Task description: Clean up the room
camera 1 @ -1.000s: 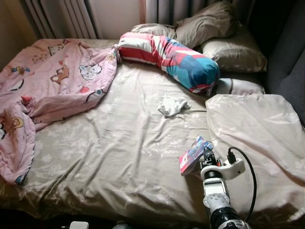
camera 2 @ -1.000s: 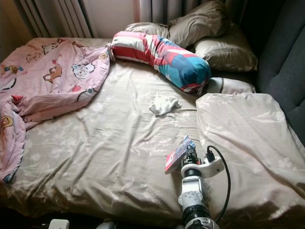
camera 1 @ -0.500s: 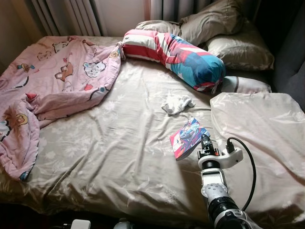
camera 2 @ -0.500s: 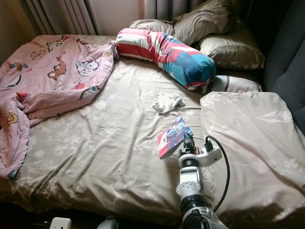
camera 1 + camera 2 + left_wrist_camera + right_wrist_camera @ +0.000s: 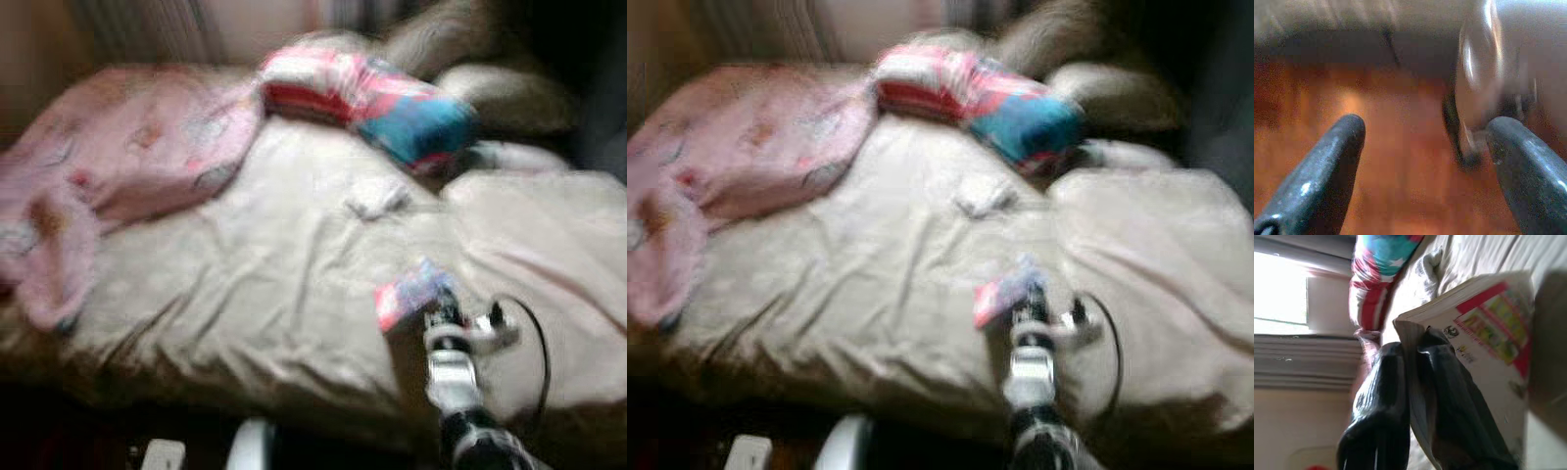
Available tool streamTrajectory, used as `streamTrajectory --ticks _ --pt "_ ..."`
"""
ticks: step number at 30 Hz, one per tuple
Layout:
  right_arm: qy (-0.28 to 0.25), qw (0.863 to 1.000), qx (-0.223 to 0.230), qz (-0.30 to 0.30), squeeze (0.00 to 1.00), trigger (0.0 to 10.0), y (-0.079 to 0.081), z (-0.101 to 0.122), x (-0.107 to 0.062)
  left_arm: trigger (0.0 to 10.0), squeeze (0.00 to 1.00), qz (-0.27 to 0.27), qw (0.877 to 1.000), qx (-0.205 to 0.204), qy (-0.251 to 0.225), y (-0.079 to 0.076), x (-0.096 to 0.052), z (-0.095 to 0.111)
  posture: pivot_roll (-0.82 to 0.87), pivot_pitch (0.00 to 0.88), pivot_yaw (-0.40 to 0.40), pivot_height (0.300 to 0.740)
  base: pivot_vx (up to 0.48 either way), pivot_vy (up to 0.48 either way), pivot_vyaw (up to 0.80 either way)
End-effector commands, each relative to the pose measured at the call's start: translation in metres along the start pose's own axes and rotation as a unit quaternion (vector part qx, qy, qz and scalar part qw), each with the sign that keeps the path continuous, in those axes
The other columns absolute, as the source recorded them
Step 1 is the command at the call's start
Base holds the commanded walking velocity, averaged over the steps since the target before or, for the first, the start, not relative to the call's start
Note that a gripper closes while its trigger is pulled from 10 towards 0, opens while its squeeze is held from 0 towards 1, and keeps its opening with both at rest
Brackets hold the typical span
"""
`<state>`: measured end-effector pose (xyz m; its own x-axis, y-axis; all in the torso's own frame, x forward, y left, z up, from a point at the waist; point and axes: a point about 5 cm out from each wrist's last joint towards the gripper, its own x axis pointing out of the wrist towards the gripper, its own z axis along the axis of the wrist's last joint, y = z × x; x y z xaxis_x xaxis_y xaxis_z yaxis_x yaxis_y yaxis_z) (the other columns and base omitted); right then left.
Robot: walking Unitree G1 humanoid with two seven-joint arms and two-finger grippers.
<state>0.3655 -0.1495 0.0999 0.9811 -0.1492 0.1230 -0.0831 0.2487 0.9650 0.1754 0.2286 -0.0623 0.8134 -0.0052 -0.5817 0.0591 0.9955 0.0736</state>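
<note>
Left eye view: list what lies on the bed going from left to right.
Crumpled pink cartoon-print blanket → small white crumpled cloth → colourful book pinched in the right gripper → folded beige duvet.

- The bedsheet [image 5: 245, 284] was beige.
- The blanket [image 5: 127, 157] was pink with small cartoon prints.
- The bolster [image 5: 367, 98] was red-and-white striped, turning blue.
- The book [image 5: 1488, 328] showed red, yellow and white.
- The floor [image 5: 1400, 161] was reddish-brown.

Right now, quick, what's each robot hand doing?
Left gripper: open, holding nothing, hanging low over the floor.
Right gripper: shut on the book, over the bed.
</note>
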Motion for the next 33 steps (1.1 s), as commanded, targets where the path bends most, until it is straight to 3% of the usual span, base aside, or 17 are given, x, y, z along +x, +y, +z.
streamTrajectory --ticks 1,13,16,21,25,33 --pt "0.013 0.999 0.026 -0.016 0.0 10.0 -0.006 -0.008 -0.005 10.0 0.0 0.006 1.0 0.007 0.004 0.007 -0.002 -0.001 0.15 0.256 0.07 0.596 0.0 0.0 0.0" --pt "0.0 0.998 0.065 0.017 0.0 10.0 0.005 -0.002 0.004 10.0 0.0 0.002 1.0 0.017 0.01 0.008 -0.006 -0.007 0.16 0.269 0.079 0.596 0.0 0.0 0.0" --pt "-0.007 0.998 0.067 0.01 0.0 10.0 0.002 -0.001 0.002 10.0 0.0 0.002 1.0 0.018 0.011 0.008 -0.007 -0.008 0.16 0.27 0.081 0.596 0.0 0.0 0.0" --pt "-0.013 0.998 0.042 -0.047 0.0 10.0 -0.021 0.002 -0.011 10.0 0.0 0.001 1.0 0.02 0.017 0.01 -0.009 -0.011 0.16 0.279 0.088 0.596 0.0 0.0 0.0" --pt "-0.034 0.996 0.036 -0.07 0.0 10.0 -0.029 0.01 -0.016 10.0 0.0 0.001 0.999 0.022 0.023 0.012 -0.011 -0.014 0.16 0.281 0.093 0.596 0.0 0.0 0.0" --pt "-0.081 0.994 0.05 -0.058 0.0 10.0 -0.027 0.028 -0.011 10.0 0.0 -0.001 0.999 0.025 0.027 0.013 -0.012 -0.016 0.16 0.285 0.1 0.596 0.0 0.0 0.0"
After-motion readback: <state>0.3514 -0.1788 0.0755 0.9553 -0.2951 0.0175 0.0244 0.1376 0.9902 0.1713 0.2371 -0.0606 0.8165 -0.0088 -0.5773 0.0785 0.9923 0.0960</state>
